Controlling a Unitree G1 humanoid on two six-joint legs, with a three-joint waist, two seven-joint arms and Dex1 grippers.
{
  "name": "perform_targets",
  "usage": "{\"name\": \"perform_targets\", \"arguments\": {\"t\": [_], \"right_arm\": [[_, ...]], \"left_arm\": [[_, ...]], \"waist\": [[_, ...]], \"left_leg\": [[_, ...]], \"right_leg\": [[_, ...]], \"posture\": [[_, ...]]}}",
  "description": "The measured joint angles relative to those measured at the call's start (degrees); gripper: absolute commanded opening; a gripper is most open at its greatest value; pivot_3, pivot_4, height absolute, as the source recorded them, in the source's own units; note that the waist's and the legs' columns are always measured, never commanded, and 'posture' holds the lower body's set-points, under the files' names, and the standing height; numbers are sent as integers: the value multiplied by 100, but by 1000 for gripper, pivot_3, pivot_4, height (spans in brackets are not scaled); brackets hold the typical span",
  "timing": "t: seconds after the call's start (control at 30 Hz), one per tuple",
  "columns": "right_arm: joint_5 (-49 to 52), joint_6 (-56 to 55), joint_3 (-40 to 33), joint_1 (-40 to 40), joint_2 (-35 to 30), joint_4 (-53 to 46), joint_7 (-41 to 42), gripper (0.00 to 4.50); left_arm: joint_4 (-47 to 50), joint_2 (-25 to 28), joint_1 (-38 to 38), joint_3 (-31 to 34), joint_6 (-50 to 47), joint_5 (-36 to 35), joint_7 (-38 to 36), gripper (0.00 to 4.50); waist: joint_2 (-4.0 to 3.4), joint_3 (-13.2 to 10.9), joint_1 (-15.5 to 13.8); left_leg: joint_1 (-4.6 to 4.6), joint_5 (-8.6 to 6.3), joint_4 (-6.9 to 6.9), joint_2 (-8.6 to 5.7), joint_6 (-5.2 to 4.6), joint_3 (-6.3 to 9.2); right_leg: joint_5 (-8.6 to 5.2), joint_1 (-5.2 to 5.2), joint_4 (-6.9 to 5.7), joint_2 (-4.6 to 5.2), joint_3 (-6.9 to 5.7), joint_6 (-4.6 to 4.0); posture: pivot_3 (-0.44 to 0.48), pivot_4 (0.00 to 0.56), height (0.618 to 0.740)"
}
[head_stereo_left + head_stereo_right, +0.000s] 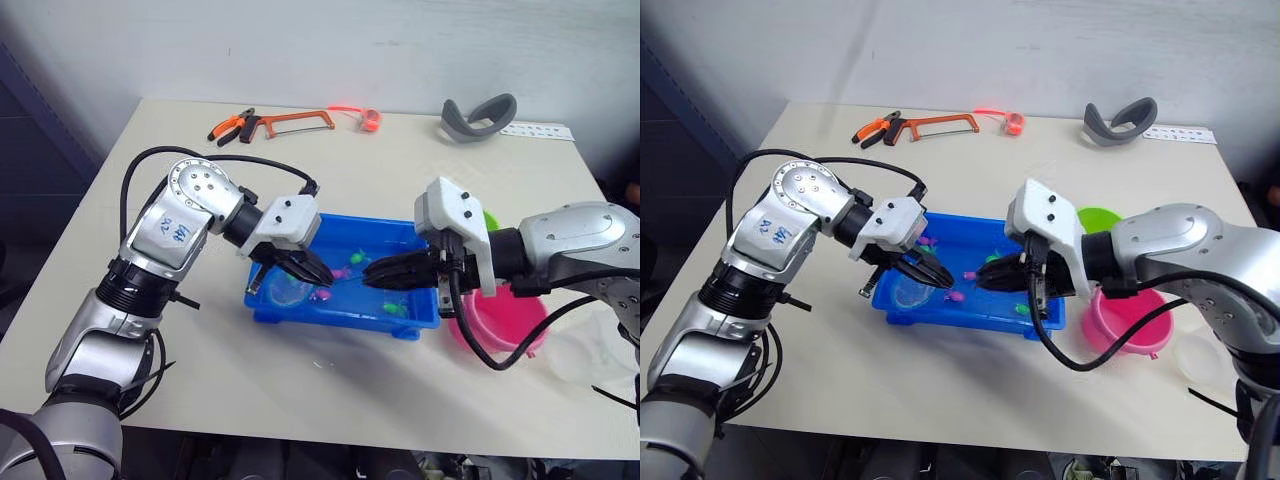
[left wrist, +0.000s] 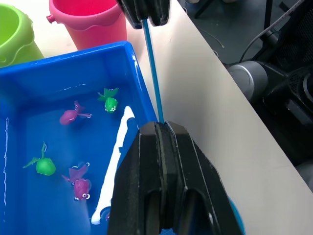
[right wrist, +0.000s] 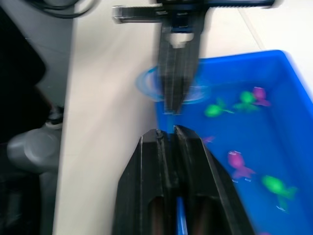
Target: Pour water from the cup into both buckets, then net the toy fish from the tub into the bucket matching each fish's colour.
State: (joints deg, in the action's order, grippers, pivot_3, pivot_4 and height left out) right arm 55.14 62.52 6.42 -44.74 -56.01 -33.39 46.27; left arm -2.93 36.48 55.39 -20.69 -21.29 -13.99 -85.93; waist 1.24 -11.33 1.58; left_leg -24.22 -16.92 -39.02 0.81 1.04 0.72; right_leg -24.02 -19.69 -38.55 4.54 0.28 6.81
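We see both grippers over the blue tub (image 1: pixel 420 322) near the table's (image 1: pixel 250 390) front edge. The left gripper (image 1: pixel 318 273) and right gripper (image 1: pixel 372 272) are each closed on the net's handle (image 2: pixel 152 63), its hoop (image 1: pixel 290 291) at the tub's left end among toy fish (image 2: pixel 74 114).

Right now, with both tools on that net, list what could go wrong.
1. Both the left tool and the right tool are shut on the net handle; if they pull differently, the thin handle could bend or slip.
2. The hoop sits at the tub rim nearest the robot; a jerk could slop water onto the table.
3. The pink bucket stands on the near side of the right forearm, so carrying a fish there could knock it.
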Motion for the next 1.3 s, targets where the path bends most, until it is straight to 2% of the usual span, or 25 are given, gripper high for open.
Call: {"name": "perform_targets", "arguments": {"t": [0.2,0.3,0.37,0.4,0.43,0.47,0.5,0.57,0.6,0.63,0.7,0.8,1.0,1.17,1.3], "right_arm": [[-67,16,-33,4,12,-26,12,23],[-60,45,-166,15,-60,-46,52,0],[51,102,-279,40,-204,-149,139,0],[55,105,-285,41,-213,-154,144,0],[73,123,-323,42,-264,-177,170,0],[77,129,-348,43,-285,-186,180,0],[82,133,-412,55,-336,-199,198,0],[102,137,-678,147,-664,-199,326,0],[44,87,-917,293,-964,-191,491,0],[-132,-9,-1158,525,-1345,-170,741,0],[-363,-229,-1387,839,-1671,-150,1012,0],[-1398,-1136,-1705,1770,-2326,25,1564,0],[-3084,-3075,-1813,3023,-2441,229,1852,0],[-3967,-4355,-1732,3131,-2372,525,1833,0],[-4495,-5105,-1294,2777,-2189,883,1740,0]], "left_arm": [[-9,-37,30,15,-313,-31,23,0],[-104,-274,72,220,-472,-180,145,951],[-153,-446,195,551,-552,-530,189,1945],[-154,-447,198,566,-557,-543,190,2183],[-162,-442,215,672,-580,-624,198,2719],[-168,-432,225,726,-590,-651,201,2865],[-185,-424,243,807,-631,-712,207,3256],[-214,-406,232,1108,-794,-986,233,4083],[-215,-402,176,1256,-835,-1121,270,4332],[-227,-340,-88,1436,-799,-1165,338,4438],[-165,-286,-431,1471,-703,-1159,410,4438],[-149,87,-1253,1509,-561,-1056,403,4438],[102,105,-1591,1603,-487,-1057,739,4438],[244,51,-1633,1595,-492,-1059,930,4438],[246,21,-1632,1586,-512,-1062,1029,4438]], "waist": [[0,0,-2],[0,0,-8],[-4,-3,-11],[-4,-3,-11],[-4,-2,-11],[-4,-2,-10],[-4,-2,-7],[-7,-4,-5],[-8,-3,-6],[-14,0,-7],[-16,1,1],[-17,1,1],[-18,1,-36],[-19,0,-8],[-29,-3,15]], "left_leg": [[0,0,0,-1,0,1],[-1,0,-1,-1,0,2],[-4,0,-1,-3,0,5],[-4,0,0,-3,0,5],[-3,0,0,-3,0,6],[-3,0,1,-3,0,7],[-2,0,0,-2,0,10],[-2,0,4,-3,0,7],[-2,0,6,-2,0,8],[1,-1,7,-3,-1,7],[1,-1,8,-2,-2,3],[2,-1,6,1,-2,-1],[2,-2,-1,-8,-4,0],[4,-2,-1,-6,-3,2],[7,0,0,-4,-1,-4]], "right_leg": [[0,1,0,0,0,0],[0,1,0,1,-1,0],[0,0,1,2,-2,0],[0,0,1,2,-2,0],[0,0,1,3,-2,0],[0,1,1,3,-2,0],[0,2,1,3,-3,0],[0,1,2,2,-3,0],[0,2,4,1,-4,0],[0,4,4,1,-4,0],[0,5,9,-1,-1,0],[0,3,10,-1,4,0],[0,11,12,1,4,0],[0,12,11,0,2,0],[0,7,3,-1,2,0]], "posture": [[0,150,740],[0,150,740],[0,150,740],[0,150,740],[0,150,740],[0,150,740],[0,150,740],[0,150,740],[0,150,740],[0,150,740],[0,150,740],[0,150,740],[0,150,740],[0,150,740],[0,150,740]]}}
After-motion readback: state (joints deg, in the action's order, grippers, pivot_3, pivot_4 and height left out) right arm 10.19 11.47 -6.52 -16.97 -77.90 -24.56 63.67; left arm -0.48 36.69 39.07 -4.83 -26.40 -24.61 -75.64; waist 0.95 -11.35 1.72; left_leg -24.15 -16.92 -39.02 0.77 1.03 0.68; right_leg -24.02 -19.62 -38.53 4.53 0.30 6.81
